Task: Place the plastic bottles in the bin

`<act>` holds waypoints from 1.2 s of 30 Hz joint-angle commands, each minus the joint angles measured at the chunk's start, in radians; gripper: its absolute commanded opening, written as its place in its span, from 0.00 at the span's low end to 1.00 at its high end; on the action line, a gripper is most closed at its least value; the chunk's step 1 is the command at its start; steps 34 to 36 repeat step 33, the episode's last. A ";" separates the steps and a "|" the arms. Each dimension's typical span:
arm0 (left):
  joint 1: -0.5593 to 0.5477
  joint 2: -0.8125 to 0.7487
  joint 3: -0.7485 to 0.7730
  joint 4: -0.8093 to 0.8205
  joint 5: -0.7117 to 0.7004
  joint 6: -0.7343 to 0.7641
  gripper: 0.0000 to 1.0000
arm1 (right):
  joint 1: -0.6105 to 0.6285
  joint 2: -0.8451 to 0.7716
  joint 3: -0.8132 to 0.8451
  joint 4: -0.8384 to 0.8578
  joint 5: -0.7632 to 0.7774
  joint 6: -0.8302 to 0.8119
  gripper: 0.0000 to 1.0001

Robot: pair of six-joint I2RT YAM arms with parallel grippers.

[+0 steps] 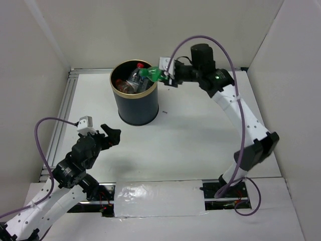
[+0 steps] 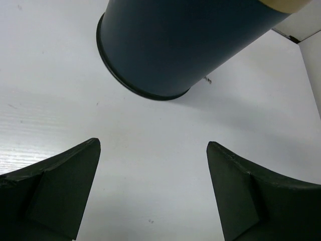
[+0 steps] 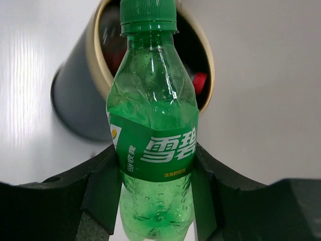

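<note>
The dark bin (image 1: 134, 103) with a gold rim stands at the back middle of the table and holds several bottles (image 1: 134, 78), one with a red cap. My right gripper (image 1: 163, 76) is shut on a green plastic bottle (image 1: 152, 74) and holds it level over the bin's right rim, cap toward the bin. In the right wrist view the green bottle (image 3: 153, 135) sits between the fingers (image 3: 100, 191), with the bin's mouth (image 3: 200, 65) behind its cap. My left gripper (image 1: 111, 134) is open and empty, near the front left. The left wrist view shows the bin's wall (image 2: 185, 40) ahead.
White walls enclose the table on the left, back and right. A metal rail (image 1: 62, 118) runs along the left edge. A taped strip (image 1: 158, 199) lies at the near edge between the arm bases.
</note>
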State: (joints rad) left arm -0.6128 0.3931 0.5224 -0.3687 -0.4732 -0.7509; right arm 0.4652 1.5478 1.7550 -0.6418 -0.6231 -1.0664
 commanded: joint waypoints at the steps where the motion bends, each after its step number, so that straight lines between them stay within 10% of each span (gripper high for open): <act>1: -0.007 0.003 0.013 0.010 -0.016 -0.085 1.00 | 0.070 0.198 0.191 0.089 -0.041 0.278 0.29; 8: -0.027 0.041 0.004 0.010 -0.007 -0.085 1.00 | 0.148 0.552 0.602 0.099 -0.018 0.454 0.50; 11: -0.036 0.041 0.004 0.010 -0.007 -0.096 1.00 | 0.148 0.603 0.656 0.111 0.008 0.529 0.74; 12: -0.036 0.041 0.004 0.010 0.004 -0.096 1.00 | 0.148 0.603 0.667 0.111 0.017 0.558 1.00; 19: -0.054 0.156 0.042 0.077 0.099 0.033 1.00 | 0.059 0.445 0.613 0.126 0.247 0.827 1.00; 27: -0.064 0.285 0.085 0.206 0.143 0.142 1.00 | -0.129 0.062 -0.054 0.094 0.788 0.908 1.00; 33: -0.054 0.375 0.128 0.234 0.183 0.185 1.00 | -0.278 -0.374 -0.648 0.241 0.795 0.911 1.00; 36: -0.054 0.375 0.128 0.234 0.183 0.185 1.00 | -0.278 -0.374 -0.648 0.241 0.795 0.911 1.00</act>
